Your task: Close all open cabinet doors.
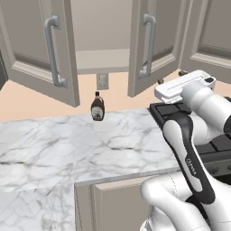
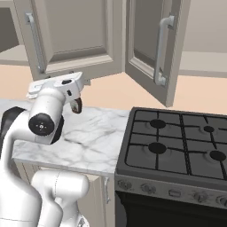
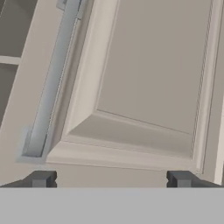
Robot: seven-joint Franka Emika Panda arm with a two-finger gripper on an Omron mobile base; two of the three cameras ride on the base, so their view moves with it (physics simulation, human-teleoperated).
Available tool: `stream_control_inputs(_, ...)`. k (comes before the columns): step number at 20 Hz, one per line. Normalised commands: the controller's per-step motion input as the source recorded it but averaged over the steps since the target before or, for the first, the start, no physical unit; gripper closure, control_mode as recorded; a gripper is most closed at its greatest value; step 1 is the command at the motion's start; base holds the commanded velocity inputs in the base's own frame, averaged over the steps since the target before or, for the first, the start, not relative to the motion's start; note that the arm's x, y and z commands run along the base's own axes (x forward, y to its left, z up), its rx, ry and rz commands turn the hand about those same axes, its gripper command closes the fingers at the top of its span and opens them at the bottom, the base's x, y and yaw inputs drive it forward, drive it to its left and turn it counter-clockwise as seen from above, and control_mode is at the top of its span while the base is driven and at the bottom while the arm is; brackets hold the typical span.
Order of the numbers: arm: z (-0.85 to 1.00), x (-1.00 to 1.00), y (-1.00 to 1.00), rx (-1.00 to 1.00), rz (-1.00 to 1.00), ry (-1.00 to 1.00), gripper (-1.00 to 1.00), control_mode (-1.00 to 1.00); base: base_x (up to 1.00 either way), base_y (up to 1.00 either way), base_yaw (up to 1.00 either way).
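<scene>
You have three cabinet doors swung open above the counter (image 1: 54, 135): left door, right door and far right door. A dark syrup bottle (image 1: 97, 107) stands far back, label unreadable. Your gripper (image 3: 109, 179) is wide open, empty, facing the right door's panel.

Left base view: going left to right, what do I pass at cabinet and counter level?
Left open cabinet door → syrup bottle → right open cabinet door → gripper → far right open cabinet door.

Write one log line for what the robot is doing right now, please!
step: closing cabinet doors | doors: left door open, right door open, far right door open | claw: open, empty, facing a door panel | counter: syrup bottle
</scene>
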Motion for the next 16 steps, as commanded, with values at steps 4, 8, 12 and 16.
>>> stream_control_inputs(4, -0.12, 0.22, 0.0, 0.0, 0.0, 0.0, -1.0, -1.0, 0.0, 0.0, 0.0)
stream_control_inputs(8, -0.16, 0.28, 0.0, 0.0, 0.0, 0.0, -1.0, -1.0, 0.0, 0.0, 0.0)
stream_control_inputs(12, -0.13, 0.37, 0.02, 0.0, 0.0, 0.0, -1.0, -1.0, 0.0, 0.0, 0.0)
stream_control_inputs(16, -0.16, 0.4, 0.03, 0.0, 0.0, 0.0, -1.0, -1.0, 0.0, 0.0, 0.0)
